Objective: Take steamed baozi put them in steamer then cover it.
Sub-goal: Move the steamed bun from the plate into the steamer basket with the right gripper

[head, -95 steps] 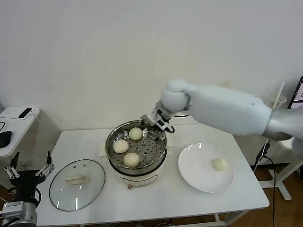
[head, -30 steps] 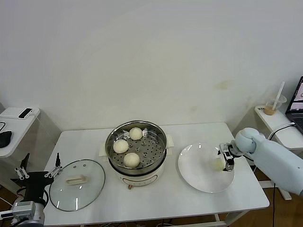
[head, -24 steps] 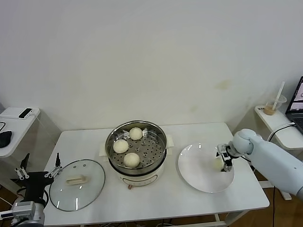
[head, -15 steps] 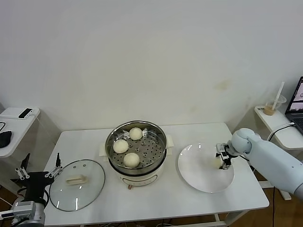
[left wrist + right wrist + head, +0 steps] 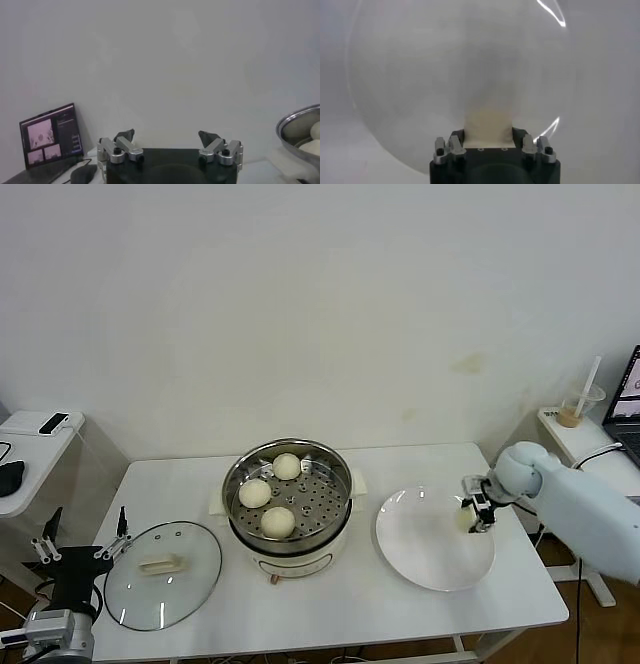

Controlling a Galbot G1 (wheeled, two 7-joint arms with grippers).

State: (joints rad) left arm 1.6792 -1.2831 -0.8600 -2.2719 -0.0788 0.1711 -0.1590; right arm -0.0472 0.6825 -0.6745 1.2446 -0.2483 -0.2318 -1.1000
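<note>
1. Three buns (image 5: 278,521) sit in the steamer (image 5: 288,489) at mid-table; the fourth bun (image 5: 464,518) is half hidden by the right claw (image 5: 472,515).
2. Seen from the right wrist, only a narrow strip of that bun (image 5: 488,128) shows between the fingers above the white plate (image 5: 410,75).
3. Right claw is clenched on the bun, over the plate's (image 5: 425,549) right side.
4. Left claw (image 5: 78,548) hangs spread wide beside the glass lid (image 5: 162,573), holding nothing.

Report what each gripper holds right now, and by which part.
The right gripper is shut on the last baozi, pinched across its sides above the white plate. The left gripper holds nothing.
</note>
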